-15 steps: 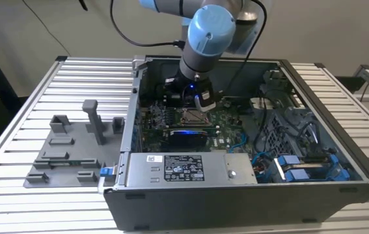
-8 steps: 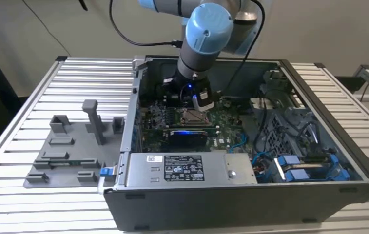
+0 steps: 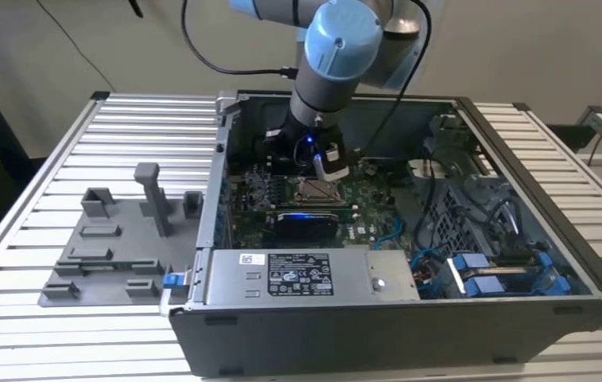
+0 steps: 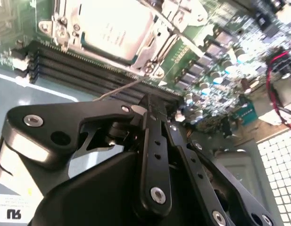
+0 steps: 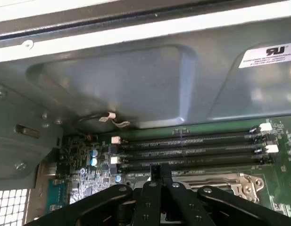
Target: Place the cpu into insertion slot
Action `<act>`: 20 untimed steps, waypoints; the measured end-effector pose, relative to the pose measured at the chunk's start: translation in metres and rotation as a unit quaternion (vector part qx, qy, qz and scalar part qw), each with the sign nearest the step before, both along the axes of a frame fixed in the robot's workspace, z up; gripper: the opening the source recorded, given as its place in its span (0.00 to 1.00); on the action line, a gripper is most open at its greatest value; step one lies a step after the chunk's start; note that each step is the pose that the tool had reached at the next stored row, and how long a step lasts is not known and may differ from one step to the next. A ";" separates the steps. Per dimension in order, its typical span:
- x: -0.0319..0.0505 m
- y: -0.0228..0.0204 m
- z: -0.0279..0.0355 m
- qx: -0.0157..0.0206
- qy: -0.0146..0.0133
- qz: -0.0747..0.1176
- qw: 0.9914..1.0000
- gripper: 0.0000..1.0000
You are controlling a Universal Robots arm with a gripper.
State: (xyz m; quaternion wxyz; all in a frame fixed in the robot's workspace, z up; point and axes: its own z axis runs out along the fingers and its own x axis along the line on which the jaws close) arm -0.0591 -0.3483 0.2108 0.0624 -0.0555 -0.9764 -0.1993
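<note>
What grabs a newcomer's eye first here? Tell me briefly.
The blue-jointed arm reaching down into the open computer case in the exterior view. Below it sits the shiny slot on the green board. In the second wrist view the cpu lies in the slot, the black end effector beside it.

An open computer case (image 3: 513, 314) is lying on a slatted metal table (image 3: 56, 159), with a green motherboard (image 3: 370, 199) showing inside and a silver power supply (image 3: 312, 274) sitting along its near edge. A grey fixture plate (image 3: 110, 255) with upright blocks is resting on the table toward the exterior view's left, just beside the case. Long black connector strips (image 5: 192, 148) are running across the board in both wrist views.
</note>
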 end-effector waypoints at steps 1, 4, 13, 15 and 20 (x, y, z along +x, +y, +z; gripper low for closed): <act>0.0000 0.0000 0.0011 -0.002 0.000 0.000 1.000 0.11; 0.0000 0.0003 0.0008 -0.007 0.000 0.000 1.000 0.11; -0.0003 0.0007 -0.0035 -0.006 -0.024 0.000 1.000 0.11; -0.0003 0.0011 -0.0045 -0.002 -0.026 0.000 1.000 0.11; -0.0005 0.0014 -0.0067 0.009 -0.028 -0.001 1.000 0.11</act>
